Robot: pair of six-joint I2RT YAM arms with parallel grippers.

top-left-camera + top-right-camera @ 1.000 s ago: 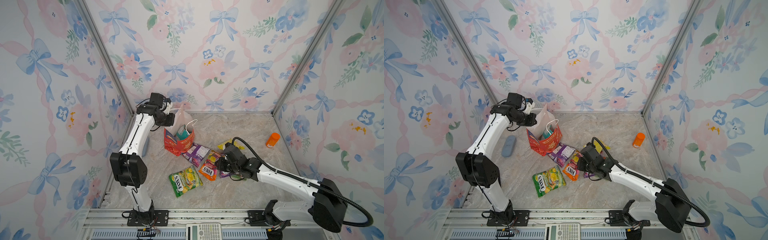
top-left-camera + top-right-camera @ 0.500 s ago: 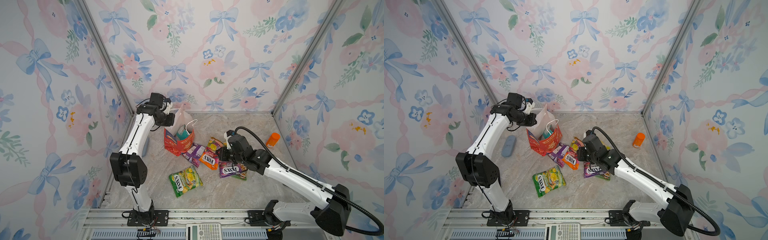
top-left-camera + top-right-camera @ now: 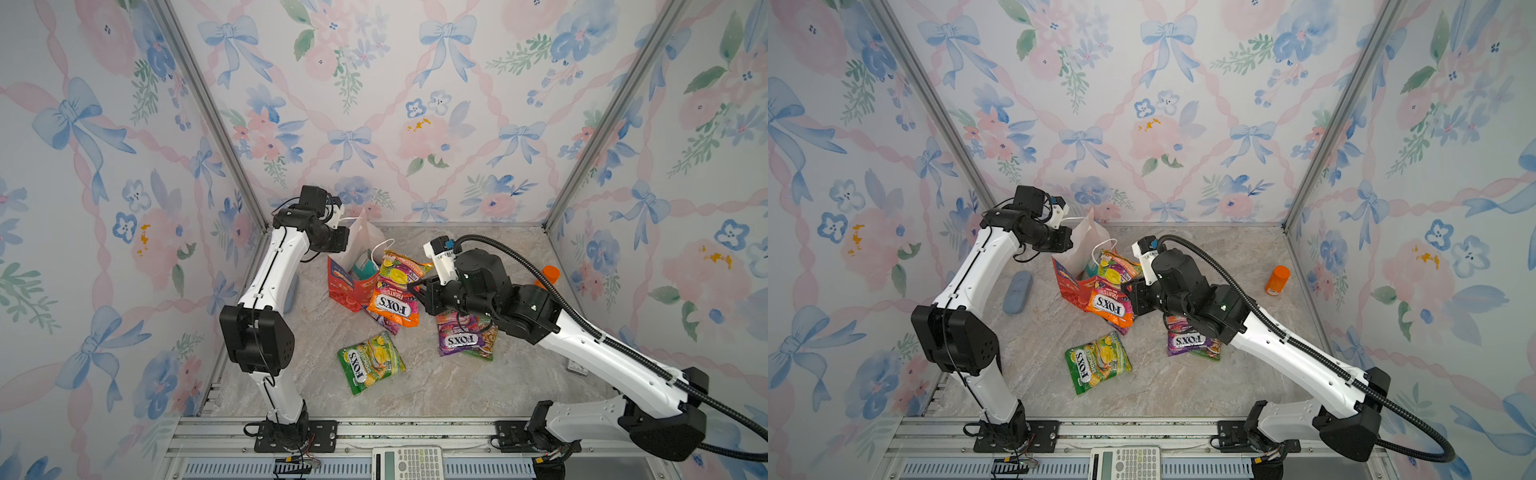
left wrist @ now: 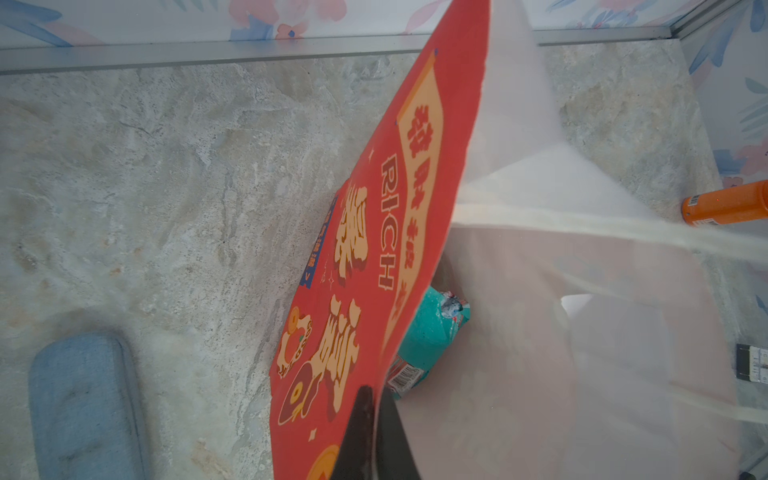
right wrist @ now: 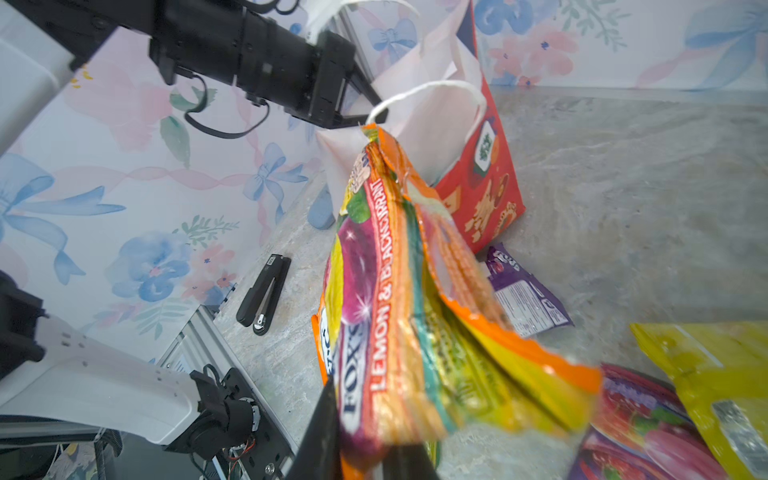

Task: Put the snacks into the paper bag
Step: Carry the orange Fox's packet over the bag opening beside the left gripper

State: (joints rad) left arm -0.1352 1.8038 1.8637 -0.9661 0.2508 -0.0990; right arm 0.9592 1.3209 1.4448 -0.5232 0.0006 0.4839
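Paper bag [image 3: 345, 291]: stiff red paper, pale inside, white cord handles; stands open at the back left of the marbled table [image 3: 457, 395], with a teal packet [image 4: 428, 332] inside.
Left gripper [image 4: 374, 411]: pinched tight on the bag's rim.
Orange packet [image 5: 395, 311]: glossy and crinkled, hanging creased just beside the bag's mouth.
Right gripper [image 5: 365, 440]: narrow, clamped on one end of it.
Green packet [image 3: 371, 362], purple packet [image 3: 457, 338]: flat on the table.

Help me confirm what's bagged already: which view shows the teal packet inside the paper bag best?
Left wrist view: the teal packet lies large inside the paper bag, barcode visible. Both top views show only a small teal patch in the bag's mouth. The right wrist view shows none of it.
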